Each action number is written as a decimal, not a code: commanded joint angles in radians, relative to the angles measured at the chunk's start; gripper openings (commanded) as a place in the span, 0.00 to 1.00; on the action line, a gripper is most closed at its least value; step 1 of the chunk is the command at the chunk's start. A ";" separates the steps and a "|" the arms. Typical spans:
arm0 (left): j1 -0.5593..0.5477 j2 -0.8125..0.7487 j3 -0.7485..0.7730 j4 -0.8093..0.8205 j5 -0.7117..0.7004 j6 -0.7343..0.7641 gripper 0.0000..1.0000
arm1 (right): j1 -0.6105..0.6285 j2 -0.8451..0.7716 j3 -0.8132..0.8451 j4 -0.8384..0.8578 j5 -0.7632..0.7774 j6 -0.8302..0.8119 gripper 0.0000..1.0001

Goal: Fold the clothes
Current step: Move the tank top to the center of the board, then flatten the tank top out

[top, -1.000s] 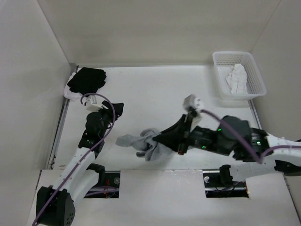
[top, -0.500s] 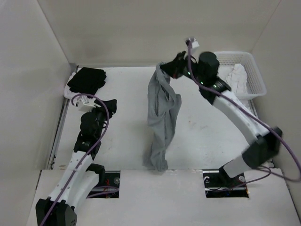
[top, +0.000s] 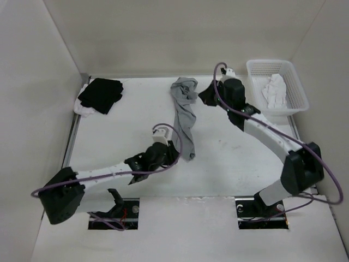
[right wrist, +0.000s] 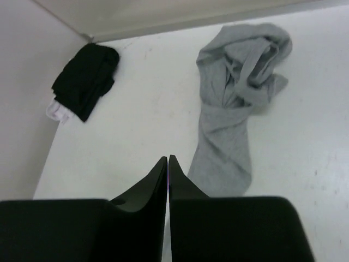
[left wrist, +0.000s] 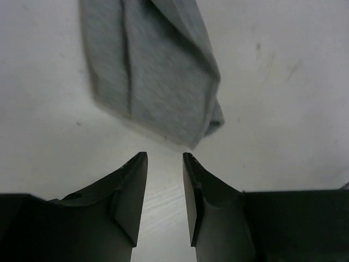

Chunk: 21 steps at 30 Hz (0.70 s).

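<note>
Two grippers, neither holding cloth. The left gripper (left wrist: 164,156), jaws a little apart, hovers just before the near end of the grey clothes (top: 184,117), a crumpled strip along the middle of the table (top: 125,125). It may pinch only one layer and drag the bunch. The right gripper (right wrist: 167,158), pressed together, hangs near the far heap.

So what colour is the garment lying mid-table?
Plain light grey garment; clearest in the right wrist view.

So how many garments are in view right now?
3: grey garment mid-table, black garment in the far left corner, white garment in the basket. Some white cloth under the black one may be a fourth.
</note>
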<state>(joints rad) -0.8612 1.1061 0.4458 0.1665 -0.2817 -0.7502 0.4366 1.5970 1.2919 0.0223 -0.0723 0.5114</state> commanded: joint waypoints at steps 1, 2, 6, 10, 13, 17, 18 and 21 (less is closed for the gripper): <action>-0.181 0.189 0.132 0.047 -0.189 0.046 0.35 | 0.032 -0.204 -0.289 0.178 0.126 0.094 0.05; -0.202 0.233 0.161 0.056 -0.210 0.055 0.37 | 0.038 -0.244 -0.351 0.186 0.134 0.104 0.06; -0.215 0.336 0.221 0.105 -0.231 0.090 0.38 | 0.049 -0.393 -0.543 0.180 0.137 0.119 0.13; -0.210 0.402 0.246 0.116 -0.203 0.115 0.36 | 0.053 -0.518 -0.704 0.172 0.123 0.144 0.21; -0.198 0.461 0.272 0.108 -0.198 0.124 0.32 | 0.067 -0.549 -0.784 0.188 0.121 0.164 0.28; -0.192 0.486 0.289 0.105 -0.203 0.126 0.20 | 0.076 -0.565 -0.856 0.220 0.108 0.180 0.41; -0.192 0.483 0.292 0.099 -0.205 0.126 0.16 | 0.087 -0.556 -0.868 0.228 0.088 0.193 0.42; -0.192 0.468 0.294 0.076 -0.208 0.117 0.10 | 0.160 -0.514 -0.872 0.246 0.031 0.202 0.44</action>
<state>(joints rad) -1.0554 1.6047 0.6964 0.2348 -0.4679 -0.6422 0.5312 1.0592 0.4175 0.1688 0.0189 0.6880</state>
